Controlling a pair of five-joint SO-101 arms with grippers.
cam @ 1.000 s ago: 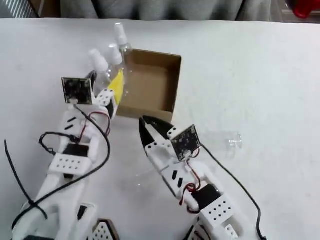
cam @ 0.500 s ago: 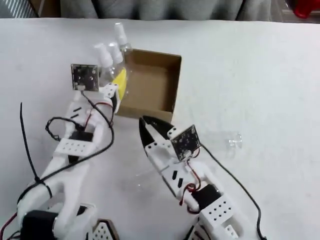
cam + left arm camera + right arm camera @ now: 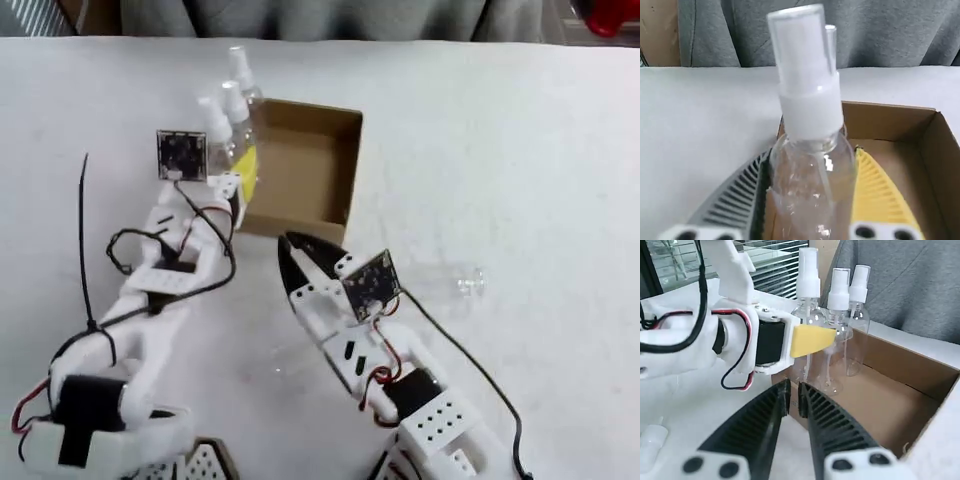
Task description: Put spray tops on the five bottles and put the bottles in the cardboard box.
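At box edge — left end effector has swung bottle upright.

The counter under me is plain white and matte, and it runs to every edge of the high view except the far one. Along that far edge hangs a grey cloth in soft vertical folds, meeting the counter's back rim. In the far right corner a red thing pokes in, cut off by the edge, too little of it for me to say what it is. In the far left corner sit a slatted patch and, just beside it, a brown panel. My right wrist view catches window blinds, slats level, well behind the counter.
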